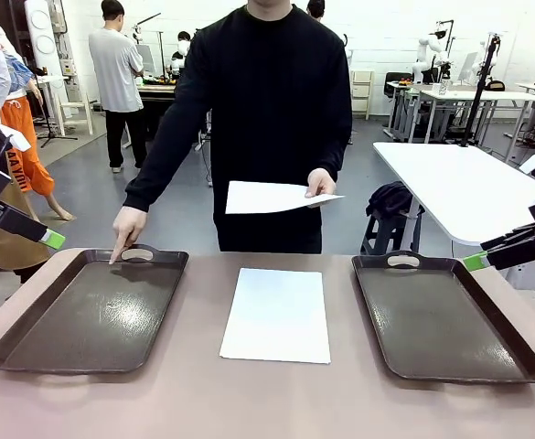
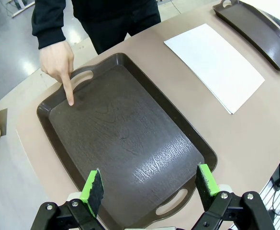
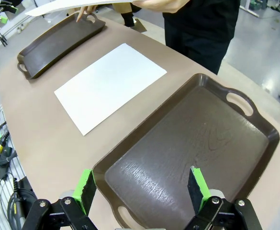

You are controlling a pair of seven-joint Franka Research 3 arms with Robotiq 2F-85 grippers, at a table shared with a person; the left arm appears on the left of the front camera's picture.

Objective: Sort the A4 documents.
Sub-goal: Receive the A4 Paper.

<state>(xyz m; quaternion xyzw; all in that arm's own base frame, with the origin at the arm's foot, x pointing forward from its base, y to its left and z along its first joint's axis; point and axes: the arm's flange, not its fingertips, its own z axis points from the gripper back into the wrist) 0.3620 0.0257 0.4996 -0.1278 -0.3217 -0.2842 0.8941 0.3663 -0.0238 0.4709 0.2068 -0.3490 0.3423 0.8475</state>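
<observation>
- Reading the pointing hand (image 2: 58, 55): it marks the tray (image 2: 130, 139) under the left pincer (image 2: 149, 184), jaws apart.
- Right pincer (image 3: 141, 187), also apart, should wait; nip the sheet (image 2: 214, 64) beside the left one edgewise.

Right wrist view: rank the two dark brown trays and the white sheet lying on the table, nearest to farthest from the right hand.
1. Dark brown plastic handled tray: directly beneath the open right hand.
2. White rectangular paper sheet: flat on the beige table, between the trays.
3. Second dark brown handled tray: at the table's far end.
</observation>
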